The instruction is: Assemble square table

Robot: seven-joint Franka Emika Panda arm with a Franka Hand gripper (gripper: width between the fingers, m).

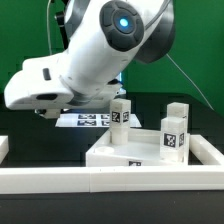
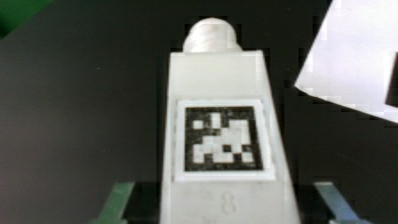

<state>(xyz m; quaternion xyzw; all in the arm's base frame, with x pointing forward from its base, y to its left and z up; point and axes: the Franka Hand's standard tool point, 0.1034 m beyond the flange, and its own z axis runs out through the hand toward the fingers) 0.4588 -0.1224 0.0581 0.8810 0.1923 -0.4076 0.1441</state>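
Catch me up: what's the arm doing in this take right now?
Square table assembly, partway through. The wrist view shows the gripper closed around one white tagged leg, a finger on either side of it. In the exterior view, the square tabletop lies flat with three legs standing on it: one at the back, two toward the exterior view's right. The marker board lies behind, under the arm. Whether those legs are fully seated, I can't tell.

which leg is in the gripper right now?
A fourth leg, seen in the wrist view between the gripper fingers. The other three stand upright on the tabletop slab: one behind, two nearer the exterior view's right.
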